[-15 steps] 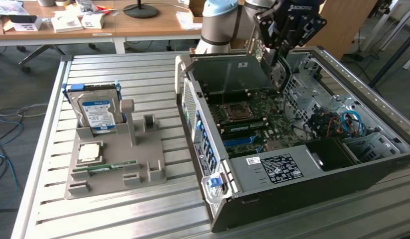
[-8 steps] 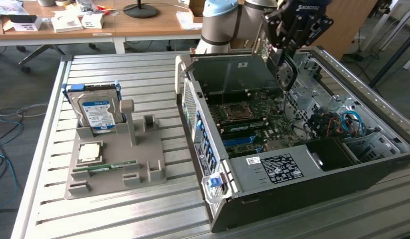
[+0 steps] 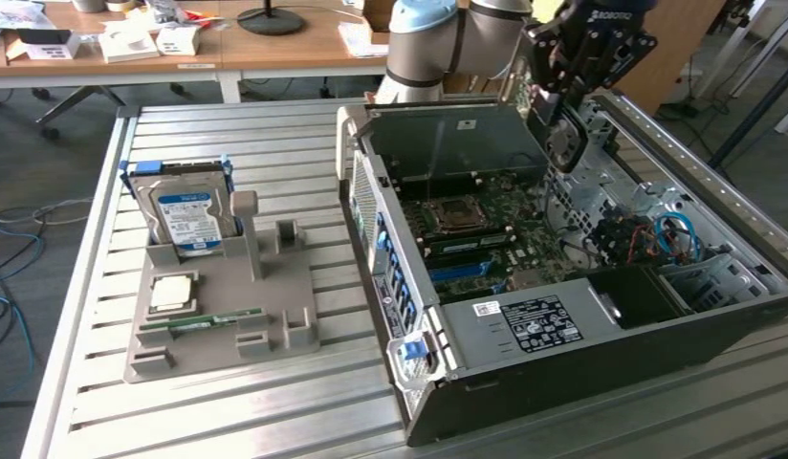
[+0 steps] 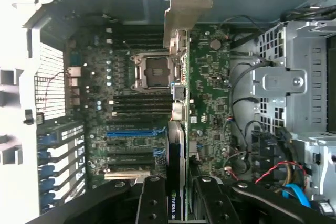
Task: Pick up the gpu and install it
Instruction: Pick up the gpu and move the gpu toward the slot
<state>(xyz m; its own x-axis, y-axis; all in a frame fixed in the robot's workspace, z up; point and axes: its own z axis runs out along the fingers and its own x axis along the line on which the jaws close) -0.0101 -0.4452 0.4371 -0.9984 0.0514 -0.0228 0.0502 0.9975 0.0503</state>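
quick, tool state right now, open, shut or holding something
tool: closed on the thin dark gpu card with a silver bracket, edge-on above the open grey computer case

The gpu (image 4: 178, 150) hangs above the motherboard (image 4: 210, 103), the hard drive (image 3: 190, 218) at the exterior view's left.

The gpu (image 4: 175, 145) carries white lettering on its edge, "NVIDIA QU", cut off. The gripper (image 3: 554, 96) housing reads "ROBOTIQ".
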